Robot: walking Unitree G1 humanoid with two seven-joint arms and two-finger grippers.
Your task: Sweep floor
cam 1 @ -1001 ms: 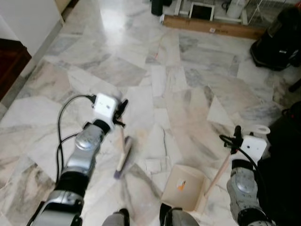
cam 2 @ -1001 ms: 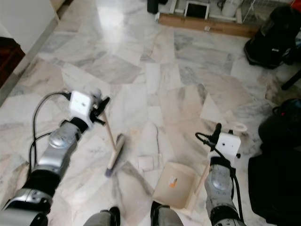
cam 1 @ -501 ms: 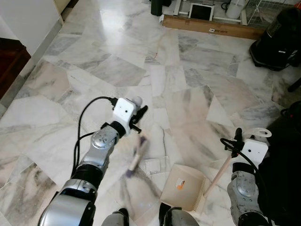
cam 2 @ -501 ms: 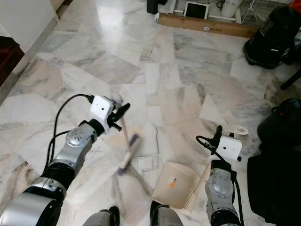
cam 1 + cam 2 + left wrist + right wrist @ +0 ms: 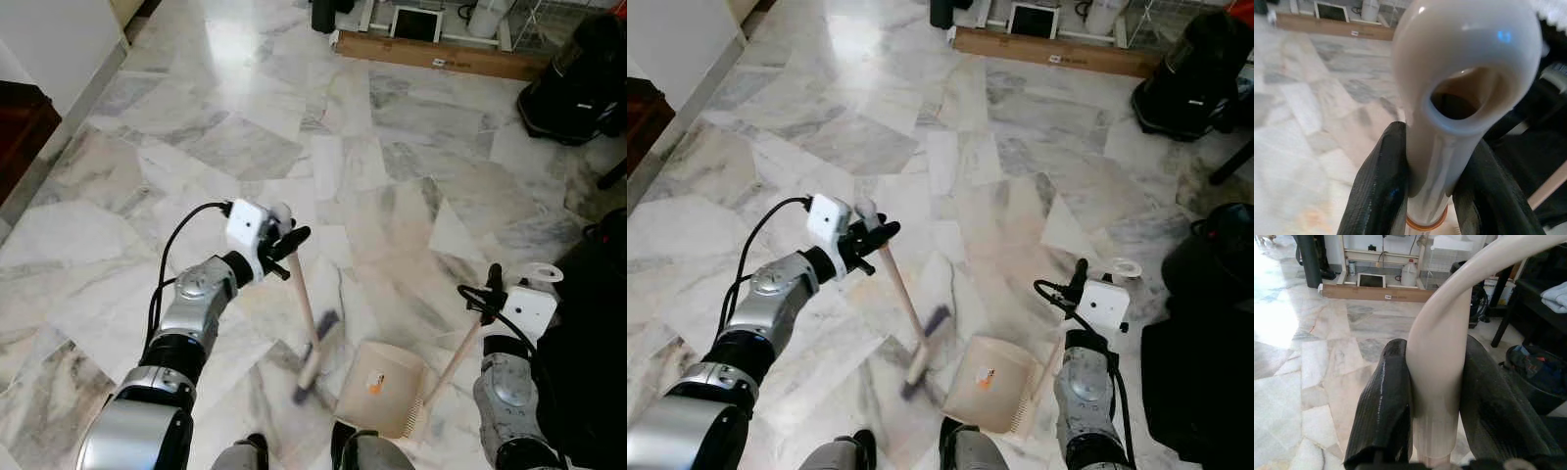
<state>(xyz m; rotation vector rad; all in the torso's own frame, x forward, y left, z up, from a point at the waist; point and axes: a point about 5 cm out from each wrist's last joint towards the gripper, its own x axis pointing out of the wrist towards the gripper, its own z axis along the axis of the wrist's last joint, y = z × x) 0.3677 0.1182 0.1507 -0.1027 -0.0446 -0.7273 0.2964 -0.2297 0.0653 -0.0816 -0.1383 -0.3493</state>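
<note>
The left gripper [image 5: 282,247] clamps the broom [image 5: 307,323], its blurred head seemingly on the floor [image 5: 245,147] beside the dustpan [image 5: 380,388], whose handle the right gripper [image 5: 1432,396] grips.

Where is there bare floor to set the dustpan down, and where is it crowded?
Bare marble floor spreads from the broom up to the cardboard box. Crowded: the far wall behind it, and black bags along the robot's right.

A home room (marble floor [image 5: 411,127], shelf clutter [image 5: 1400,264], bags [image 5: 578,78])
</note>
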